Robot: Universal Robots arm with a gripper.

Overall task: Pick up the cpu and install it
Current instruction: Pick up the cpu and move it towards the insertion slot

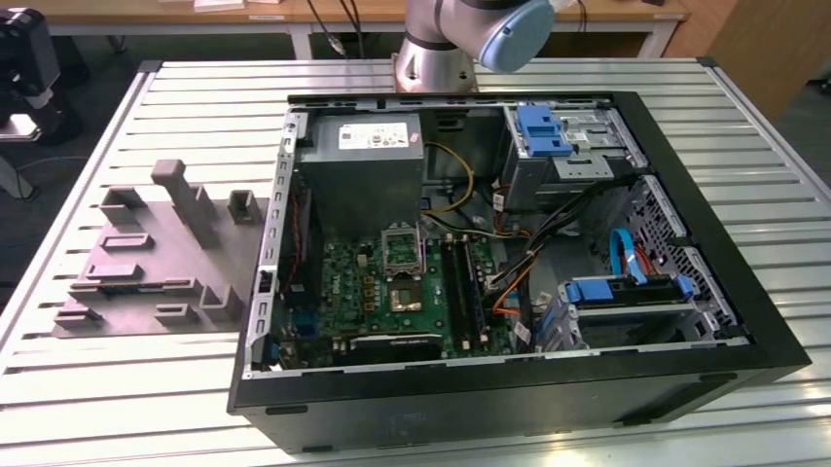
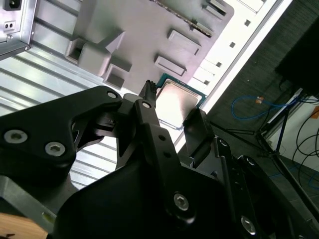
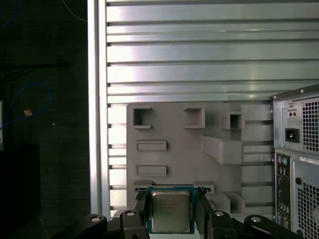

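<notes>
The fingers (image 3: 141,209) gripped the cpu (image 3: 170,211) over the grey tray (image 3: 169,132) on the bench (image 3: 199,50), with the computer case (image 3: 301,164) beside it.

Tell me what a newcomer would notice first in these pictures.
In both wrist views, the black pincer grips a small square silver-topped cpu by two opposite edges, held in front of the grey moulded plastic tray. In the exterior view, a big open black computer case shows its green motherboard, with that tray lying beside it on the exterior view's left.
</notes>
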